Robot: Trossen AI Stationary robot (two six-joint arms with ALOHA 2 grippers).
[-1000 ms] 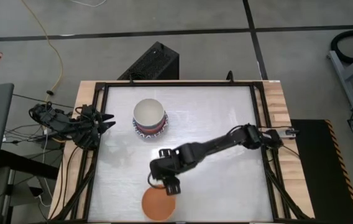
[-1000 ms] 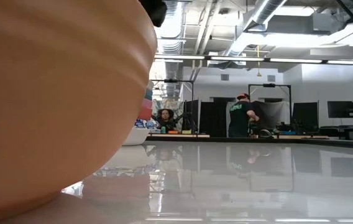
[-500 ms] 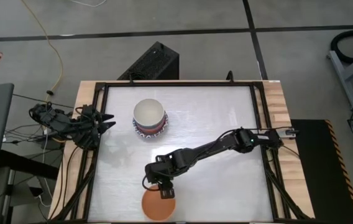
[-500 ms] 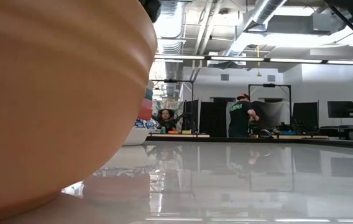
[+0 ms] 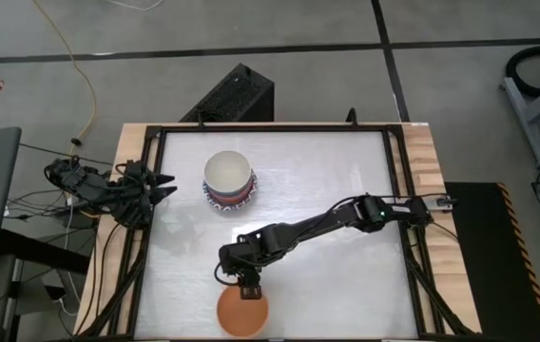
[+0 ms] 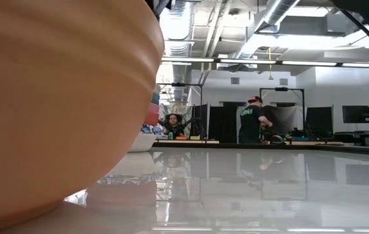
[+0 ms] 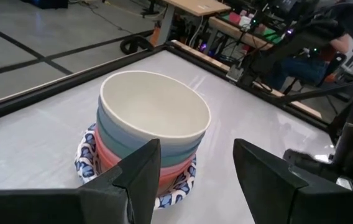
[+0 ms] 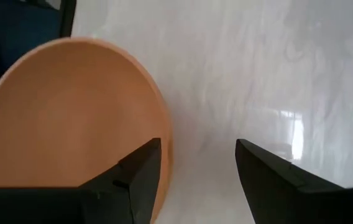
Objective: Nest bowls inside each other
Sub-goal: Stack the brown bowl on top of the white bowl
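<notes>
An orange bowl [image 5: 241,313] stands upright on the table near its front edge; it fills the left of the low view [image 6: 54,110]. My right gripper [image 5: 247,288] hangs open over the bowl's far rim [image 8: 161,124], one finger [image 8: 136,177] above the hollow and the other [image 8: 276,180] above the bare table; I see no touch. A stack of nested bowls, cream on top [image 7: 151,118], rests on a blue-and-white patterned plate [image 7: 89,155] at the far left [image 5: 228,180]. My left gripper [image 7: 198,180] waits open at the table's left edge [image 5: 161,185], pointing at the stack.
A black frame [image 5: 398,190] runs around the white tabletop. Bare table lies to the right of the orange bowl and between it and the stack. In the low view, people and desks show in the room beyond the table.
My right gripper has come down and a little toward the table's near-left, opening wider over the orange bowl's far rim, and has rolled slightly. The bowls have not moved.
</notes>
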